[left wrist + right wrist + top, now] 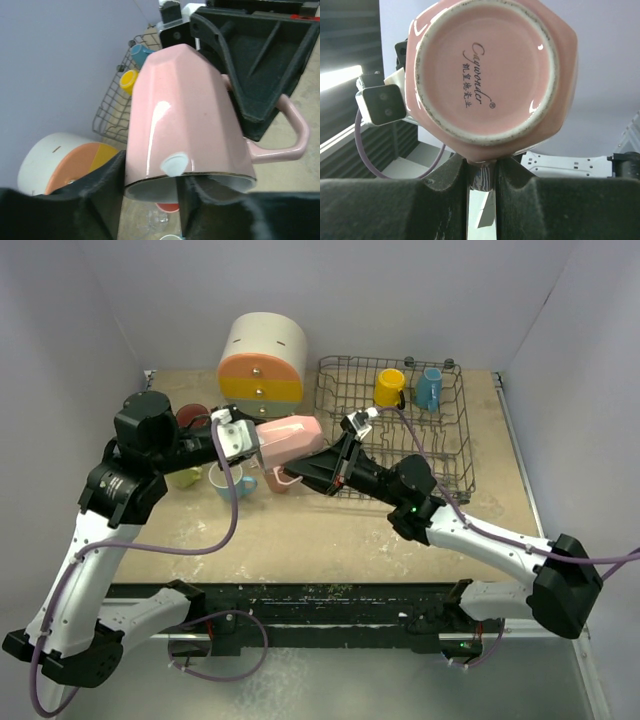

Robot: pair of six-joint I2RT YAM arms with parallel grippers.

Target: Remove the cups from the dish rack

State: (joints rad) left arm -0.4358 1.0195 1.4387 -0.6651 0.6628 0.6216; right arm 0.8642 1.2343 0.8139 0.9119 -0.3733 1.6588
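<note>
A pink faceted mug [290, 440] hangs on its side in mid air, left of the dish rack [455, 455]. My left gripper [250, 445] is closing on its rim, one finger inside and one outside; in the left wrist view the fingers still stand apart at the mug's mouth. My right gripper [322, 465] is shut on the mug's handle; in the right wrist view the gripper [482, 185] pinches the handle below the mug's base [485, 70]. A yellow cup [390, 387] and a blue cup [430, 388] stand in the rack.
A pale green cup [185, 477], a light blue cup [232, 483], a salmon cup [278, 480] and a dark red cup [192, 416] stand on the table left of the rack. A round cream cabinet [262, 360] stands at the back. Walls close in on three sides.
</note>
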